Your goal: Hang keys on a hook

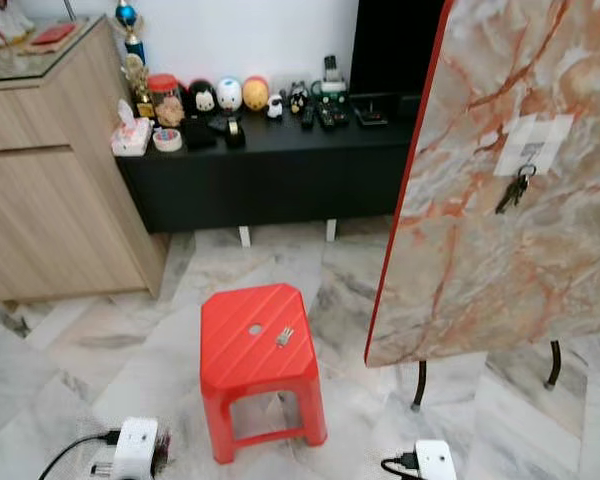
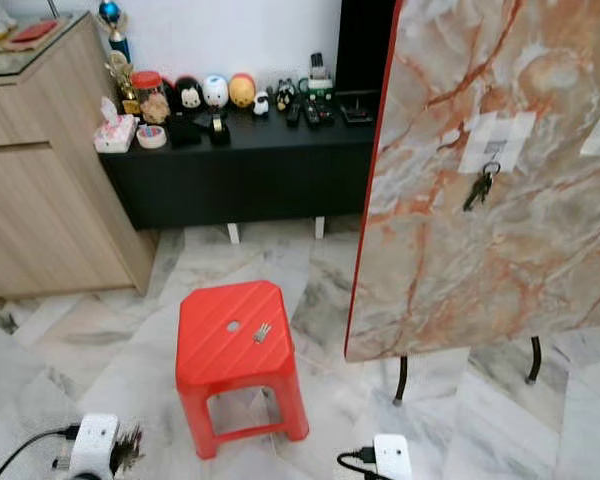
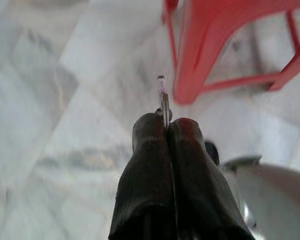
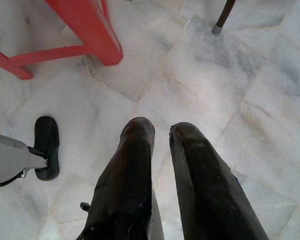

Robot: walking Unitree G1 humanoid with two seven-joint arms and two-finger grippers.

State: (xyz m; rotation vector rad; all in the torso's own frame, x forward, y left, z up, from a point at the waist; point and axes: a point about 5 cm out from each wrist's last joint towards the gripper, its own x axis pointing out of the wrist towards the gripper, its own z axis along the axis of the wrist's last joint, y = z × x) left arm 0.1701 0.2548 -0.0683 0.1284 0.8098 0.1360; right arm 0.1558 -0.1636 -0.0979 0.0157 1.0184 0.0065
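Note:
A bunch of dark keys [image 1: 515,190] hangs from a hook on a white label on the tilted marble-patterned board [image 1: 480,250] at the right. On the red plastic stool [image 1: 255,345] lies a small metal piece [image 1: 284,337]. My left gripper [image 3: 166,122] hangs low over the floor beside the stool's legs [image 3: 200,60]. It is shut on a thin metal ring [image 3: 163,97] that sticks out edge-on past the fingertips. My right gripper [image 4: 162,127] hangs over the marble floor, open by a narrow gap with nothing in it.
A black low cabinet [image 1: 280,170] with toys and remotes stands against the far wall, with a wooden cabinet [image 1: 50,190] to its left. The board rests on thin black legs [image 1: 420,385]. White wrist housings [image 1: 135,447] show at the bottom of the eye views.

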